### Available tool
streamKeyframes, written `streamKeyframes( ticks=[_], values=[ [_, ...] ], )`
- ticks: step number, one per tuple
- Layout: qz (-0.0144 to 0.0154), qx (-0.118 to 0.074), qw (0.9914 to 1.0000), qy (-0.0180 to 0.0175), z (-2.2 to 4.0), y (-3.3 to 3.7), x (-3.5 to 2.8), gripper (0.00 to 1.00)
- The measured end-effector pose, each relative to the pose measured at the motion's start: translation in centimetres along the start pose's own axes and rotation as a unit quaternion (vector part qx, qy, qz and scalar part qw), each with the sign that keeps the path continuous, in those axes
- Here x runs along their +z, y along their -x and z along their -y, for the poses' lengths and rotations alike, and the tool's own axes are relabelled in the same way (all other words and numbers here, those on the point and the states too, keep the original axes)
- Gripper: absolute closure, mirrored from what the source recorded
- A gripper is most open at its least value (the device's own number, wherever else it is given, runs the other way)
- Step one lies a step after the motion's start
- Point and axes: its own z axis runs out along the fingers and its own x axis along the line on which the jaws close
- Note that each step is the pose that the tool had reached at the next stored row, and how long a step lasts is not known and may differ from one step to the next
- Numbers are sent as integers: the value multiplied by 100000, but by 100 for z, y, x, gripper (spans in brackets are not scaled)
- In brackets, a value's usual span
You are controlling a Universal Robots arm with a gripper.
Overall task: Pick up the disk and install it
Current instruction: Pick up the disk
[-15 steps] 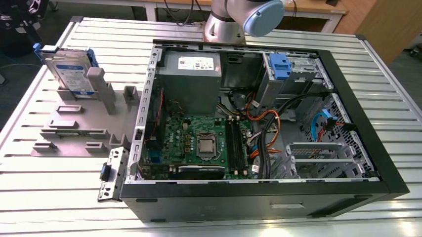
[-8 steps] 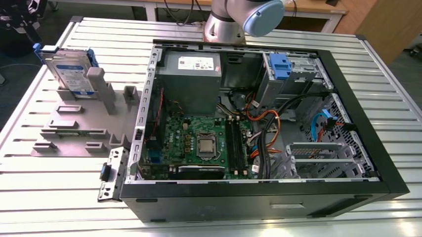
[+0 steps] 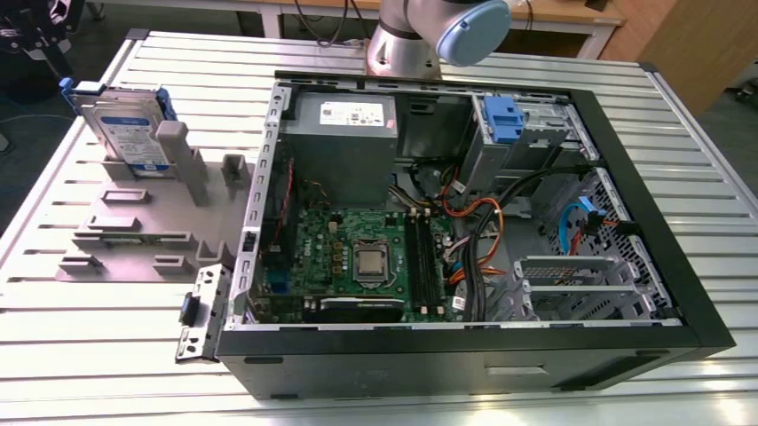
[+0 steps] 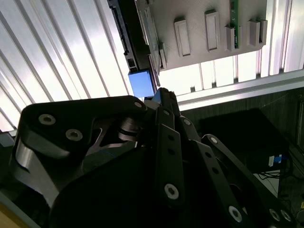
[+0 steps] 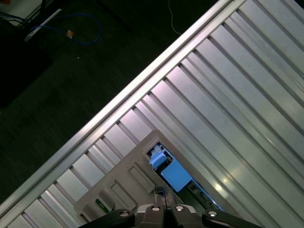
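A slatted metal table (image 3: 693, 124) is carrying everything in the exterior view, and a black computer case (image 3: 414, 366) is lying open on it, taking up the middle and the exterior view's right. The robot arm (image 3: 441, 31) is rising behind the case's far wall. Inside the case, a grey power-supply box (image 3: 343, 146) is sitting against the far side, with a green motherboard (image 3: 355, 257) lying nearer the front. A grey fixture plate (image 3: 130, 240) is resting on the table just beside the case, on the exterior view's left. The disk (image 3: 124, 124) is standing upright on edge in a slot at the far end of that plate, outside the case, its labelled face showing and its blue carrier rail framing it. A small blue latch piece (image 3: 503, 120) is standing in the bay at the case's far corner. In both wrist views the gripper (image 4: 161, 93) (image 5: 159, 191) is hovering above the blue end of the disk (image 4: 141, 83) (image 5: 173, 175) and the fixture plate (image 4: 213, 42) (image 5: 118, 185), apart from both. Its jaws are pressing together with nothing between them.
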Motion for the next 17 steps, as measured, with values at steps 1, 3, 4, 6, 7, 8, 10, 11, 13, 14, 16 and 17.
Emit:
streamKeyframes(
  ticks=[1, 3, 4, 6, 7, 8, 10, 11, 13, 14, 16, 17],
  values=[
    [-2, -1, 100000, 2, 0, 0, 0, 89],
    [-1, -2, 100000, 2, 0, 0, 0, 89],
    [-3, -3, 100000, 3, 0, 0, 0, 89],
    [-1, -27, 100000, 3, 0, 0, 0, 89],
    [-8, -102, 100000, 3, 0, 0, 0, 89],
    [-16, -262, 100000, 9, 0, 0, 0, 89],
    [-36, -737, 99997, 15, -1, -1, 0, 89],
    [-47, -1050, 99994, 22, 0, 0, 0, 89],
    [-87, -1849, 99983, 39, -1, -1, 0, 89],
    [-116, -2367, 99972, 52, -1, -1, 0, 89],
    [-165, -3495, 99939, 76, -1, -1, 0, 89],
    [-193, -4132, 99914, 87, -1, -1, 0, 89]
  ],
)
